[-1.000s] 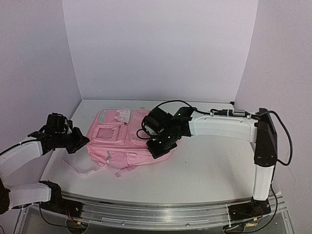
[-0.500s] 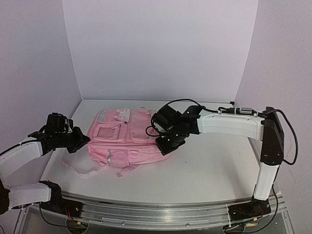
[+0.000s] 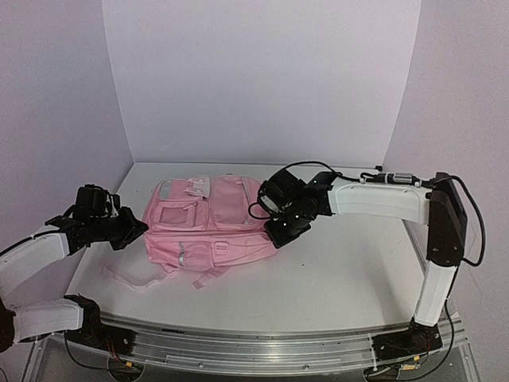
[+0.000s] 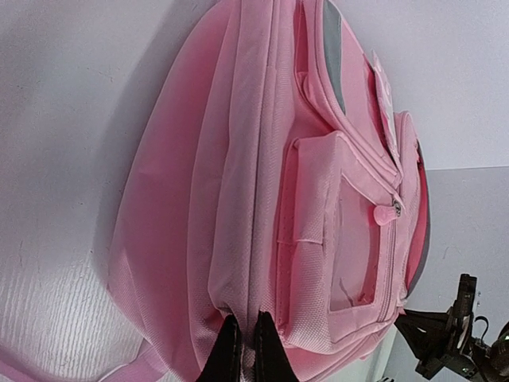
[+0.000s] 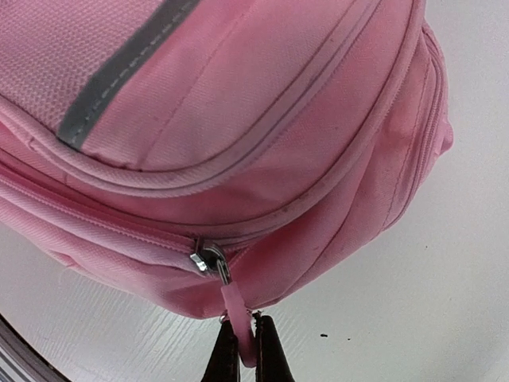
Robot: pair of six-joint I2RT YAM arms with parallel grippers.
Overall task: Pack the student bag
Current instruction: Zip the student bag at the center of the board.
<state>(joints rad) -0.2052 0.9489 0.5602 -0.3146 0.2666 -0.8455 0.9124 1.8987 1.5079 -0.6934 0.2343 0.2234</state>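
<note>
The student bag (image 3: 208,224) lies flat on the white desk (image 3: 342,270), front pockets up, on the left-hand side between the 2 arms. The left jaws are clenched on a pinch of fabric at the seam of its left end. To me that looks like an anchor, so the soft bag cannot slide. The right jaws are clamped on the pink zipper pull (image 5: 236,306) at the opposite end, low near the desk, where the tab hangs from a small metal slider (image 5: 208,259). I would guess a zip is being worked, with the 2 grips set against each other.

The bag is woven pink cloth, plump and rounded at the corners, with stitched piping lines. A grey strip (image 5: 119,83) is sewn across 1 panel, and what looks like a clear window pocket (image 4: 354,247) has its own pink pull. Limp straps (image 3: 131,277) trail on the desk towards the near edge.
</note>
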